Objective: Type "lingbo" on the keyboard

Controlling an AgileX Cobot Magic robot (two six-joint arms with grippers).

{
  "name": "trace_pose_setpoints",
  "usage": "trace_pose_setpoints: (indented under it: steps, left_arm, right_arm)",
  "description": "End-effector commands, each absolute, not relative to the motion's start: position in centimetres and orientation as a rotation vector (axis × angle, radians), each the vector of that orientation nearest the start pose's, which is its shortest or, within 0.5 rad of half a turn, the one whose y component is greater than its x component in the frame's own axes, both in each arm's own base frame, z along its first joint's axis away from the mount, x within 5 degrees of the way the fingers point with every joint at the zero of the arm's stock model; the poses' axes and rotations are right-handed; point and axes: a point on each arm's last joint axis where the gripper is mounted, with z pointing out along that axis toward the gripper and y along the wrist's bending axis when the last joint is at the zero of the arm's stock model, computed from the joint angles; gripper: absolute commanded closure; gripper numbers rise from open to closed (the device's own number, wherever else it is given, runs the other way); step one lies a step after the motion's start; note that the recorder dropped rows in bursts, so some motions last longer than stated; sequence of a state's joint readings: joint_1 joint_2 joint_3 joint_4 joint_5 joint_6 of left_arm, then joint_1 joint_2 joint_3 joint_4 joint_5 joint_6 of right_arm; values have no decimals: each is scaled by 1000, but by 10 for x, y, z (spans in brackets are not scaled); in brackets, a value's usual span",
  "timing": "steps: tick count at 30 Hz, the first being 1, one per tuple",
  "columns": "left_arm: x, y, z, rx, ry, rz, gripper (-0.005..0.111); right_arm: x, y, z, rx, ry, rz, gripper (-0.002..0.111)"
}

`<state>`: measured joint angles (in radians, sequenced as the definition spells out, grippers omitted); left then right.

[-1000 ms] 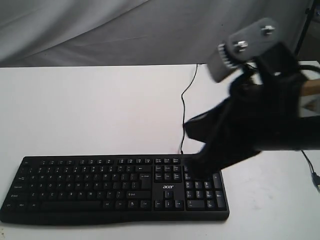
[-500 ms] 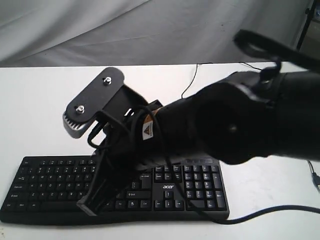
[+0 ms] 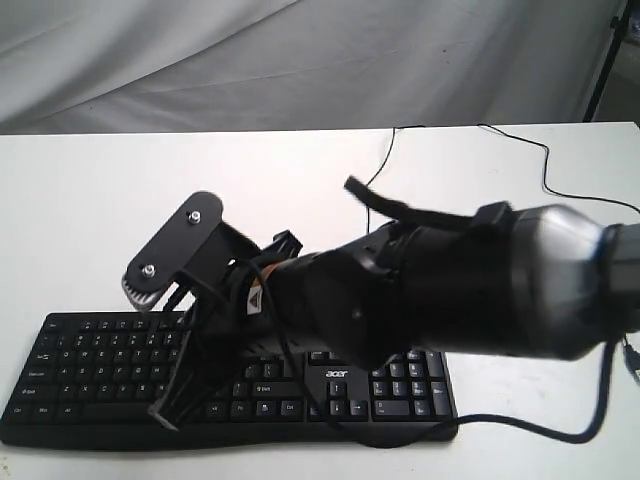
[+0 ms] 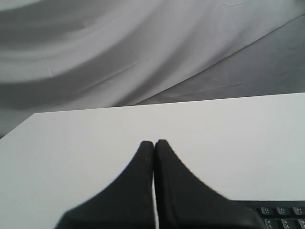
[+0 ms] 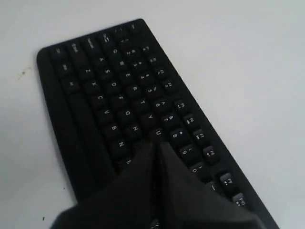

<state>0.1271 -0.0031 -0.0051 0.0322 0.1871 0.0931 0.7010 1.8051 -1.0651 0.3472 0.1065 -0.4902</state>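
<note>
**Squarely over the keys: both hands pinched shut, the right one above the keyboard**

Exterior view: the keyboard [image 3: 90, 365] lies along the near edge of the white surface [image 3: 120, 200], its number pad towards the right. Its thin black cable [image 3: 373, 185] runs from the back edge away towards the grey cloth [image 3: 300, 60]. The right arm [image 3: 460, 290] reaches in from the right, across the middle of the keyboard, and hides much of the centre block of keys. The right hand [image 3: 165, 418] points down at the lower letter rows, left of centre. Its 2 fingers are pressed together with no gap showing and nothing between them.

Left wrist view: the left hand [image 4: 153, 142] is also closed, its 2 fingers [image 4: 136, 186] meeting along a thin seam and empty. It sits over bare surface [image 4: 238, 143], with only a corner of the keyboard [image 4: 279, 212] showing just beside one finger. The cloth [image 4: 119, 47] hangs behind.

Right wrist view: the right hand [image 5: 155, 145] sits with its joined tip over the middle letter keys of the keyboard [image 5: 95, 90], near the legends U, H and J (the print is small, so the exact key is unclear). Whether the tip touches a key or sits just above it, I cannot tell. The surface [image 5: 238, 57] lies bare on both long sides of the keyboard.
</note>
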Motion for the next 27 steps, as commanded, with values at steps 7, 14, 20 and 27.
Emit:
trace_pose_setpoints:
  steps: [7, 14, 20, 27]
  left_arm:
    - [56, 7, 197, -6, 1670, 190, 106]
    - [56, 7, 197, -6, 1670, 190, 106]
    - [56, 7, 197, -6, 1670, 190, 106]
    - [56, 7, 197, -6, 1670, 190, 106]
  right_arm:
    - [298, 265, 162, -965, 2066, 281, 108]
    - [302, 264, 147, -977, 2089, 260, 108]
    - [307, 260, 140, -980, 2084, 236, 108]
    - [310, 251, 133, -1000, 2103, 209, 108]
